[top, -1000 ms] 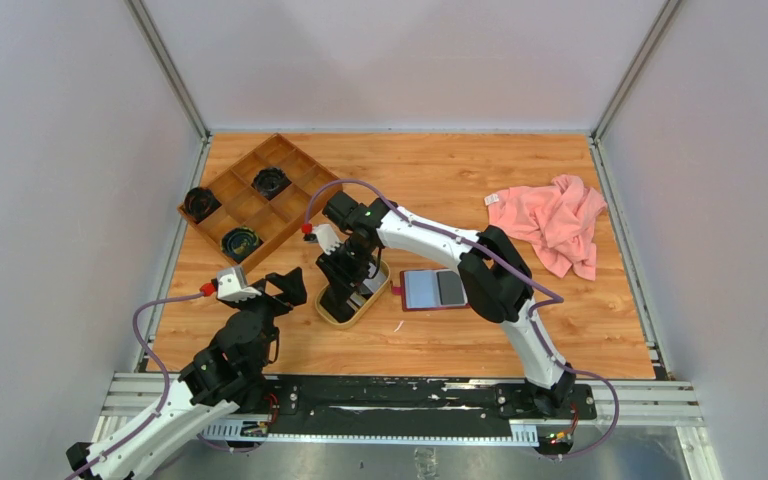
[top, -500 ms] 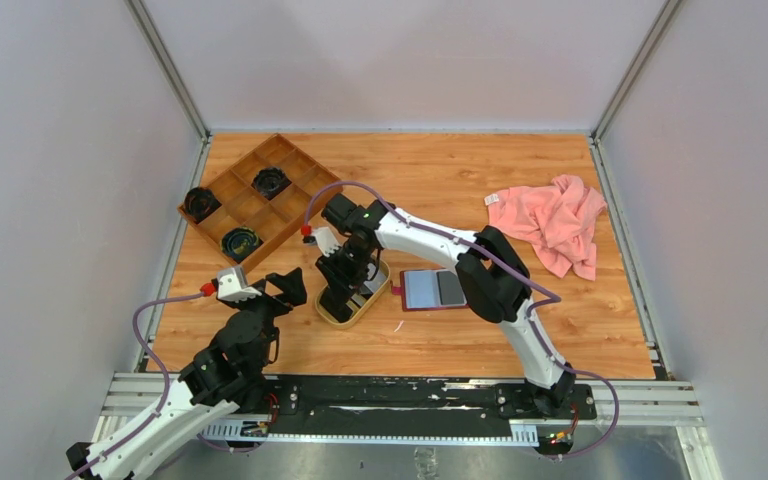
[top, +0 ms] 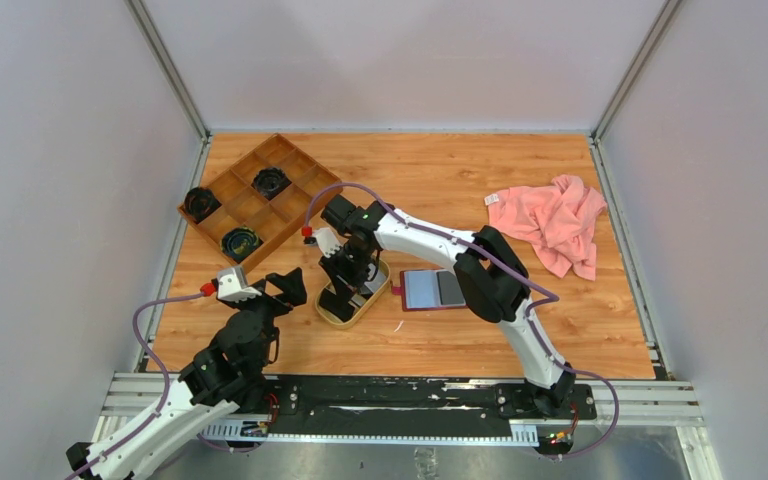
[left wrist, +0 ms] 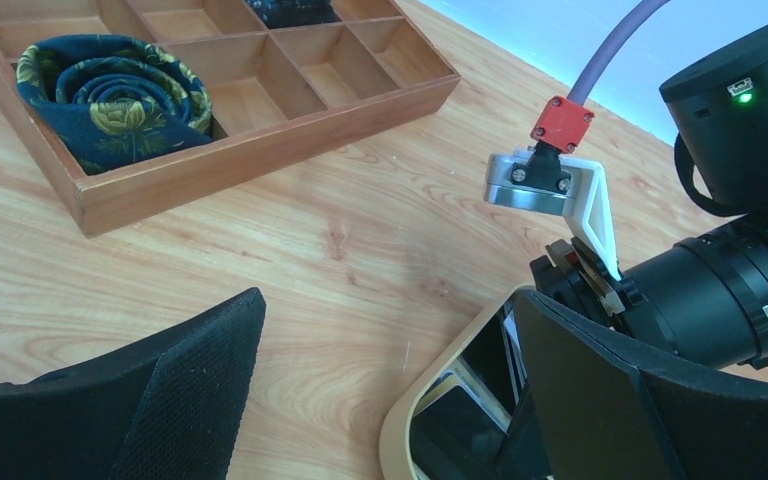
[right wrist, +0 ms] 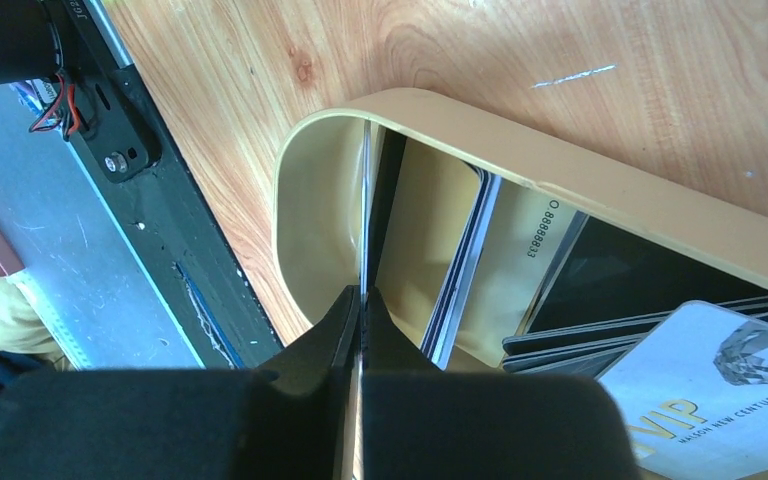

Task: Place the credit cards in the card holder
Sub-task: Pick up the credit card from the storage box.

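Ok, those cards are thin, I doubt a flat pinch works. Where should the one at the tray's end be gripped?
By its upper edge, from above: the card stands edge-up in the tray, at its end, both faces free, so fingers close across its thickness, as the right gripper does.

The pads (left wrist: 200, 380) of my left pincer (left wrist: 390, 305) are black, matt and rough, like a coarse weave. My right pincer (right wrist: 360, 298) is a smoother matt black. The credit cards (right wrist: 720, 400) are glossy plastic. The oval tray (right wrist: 315, 190) is smooth, matt tan. The table (top: 460, 180) is smooth wood grain with a faint sheen. The compartmented box (left wrist: 260, 150), upper left, is plain brown wood and holds rolled patterned cloth (left wrist: 110, 95).
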